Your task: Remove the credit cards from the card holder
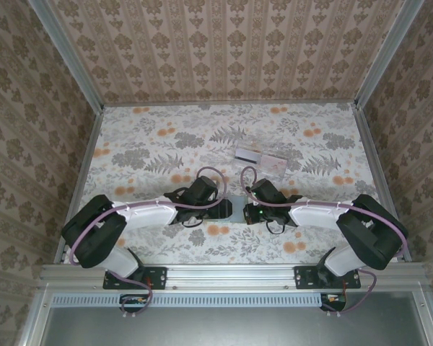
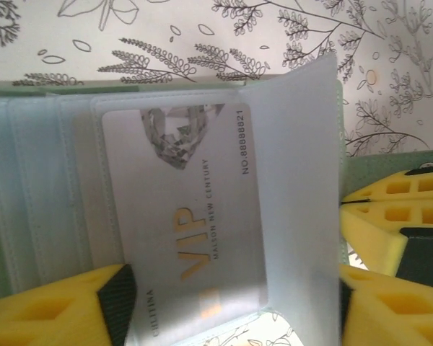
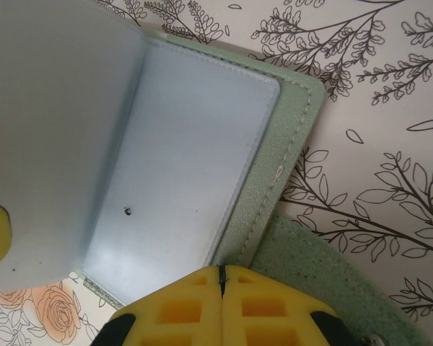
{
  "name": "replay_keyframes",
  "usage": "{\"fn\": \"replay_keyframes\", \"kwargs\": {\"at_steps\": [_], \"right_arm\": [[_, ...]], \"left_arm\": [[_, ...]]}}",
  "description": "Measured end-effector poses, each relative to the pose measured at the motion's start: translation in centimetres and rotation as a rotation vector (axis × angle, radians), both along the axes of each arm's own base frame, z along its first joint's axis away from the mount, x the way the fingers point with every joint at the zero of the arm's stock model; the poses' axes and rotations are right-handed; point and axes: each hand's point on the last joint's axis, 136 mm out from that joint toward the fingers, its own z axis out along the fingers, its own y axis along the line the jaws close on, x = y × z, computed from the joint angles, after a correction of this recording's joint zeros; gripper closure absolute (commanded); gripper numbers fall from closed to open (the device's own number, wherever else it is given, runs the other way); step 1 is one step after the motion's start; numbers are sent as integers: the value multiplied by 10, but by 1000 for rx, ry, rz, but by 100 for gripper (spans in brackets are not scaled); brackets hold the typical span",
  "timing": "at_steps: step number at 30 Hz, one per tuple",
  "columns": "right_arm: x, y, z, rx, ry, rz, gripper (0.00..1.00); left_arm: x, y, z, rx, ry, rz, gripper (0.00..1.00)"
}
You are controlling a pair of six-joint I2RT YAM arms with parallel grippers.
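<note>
Card holder [image 3: 195,166] has pebbled grey-green cover, stitched edges.

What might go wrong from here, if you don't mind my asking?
The open left gripper straddles the white plastic VIP card and the translucent flap of the grey-green folding card holder; closing may pinch both. The shut right gripper sits at the holder's edge alone, so the holder might slide when the card is pulled.

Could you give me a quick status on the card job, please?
Left gripper open, astride VIP card in holder. Right gripper shut at holder edge. Striped card and pale card out on table.
</note>
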Motion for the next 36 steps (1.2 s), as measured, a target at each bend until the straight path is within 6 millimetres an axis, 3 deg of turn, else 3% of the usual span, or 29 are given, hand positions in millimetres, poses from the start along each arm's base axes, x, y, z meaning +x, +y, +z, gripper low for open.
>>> {"fn": "replay_keyframes", "kwargs": {"at_steps": [8, 21, 26, 29, 36], "right_arm": [[0, 0, 0, 0, 0, 0, 100], [0, -3, 3, -9, -7, -20, 100], [7, -4, 35, 48, -93, -52, 96], [12, 1, 58, 113, -141, -71, 95], [15, 17, 61, 219, -93, -102, 87]], "left_arm": [[1, -7, 6, -39, -7, -14, 0], [0, -6, 13, -60, -12, -14, 2], [7, 4, 25, -69, -43, 7, 18], [11, 12, 25, -64, -51, 27, 35], [14, 28, 11, -21, -40, 49, 71]]}}
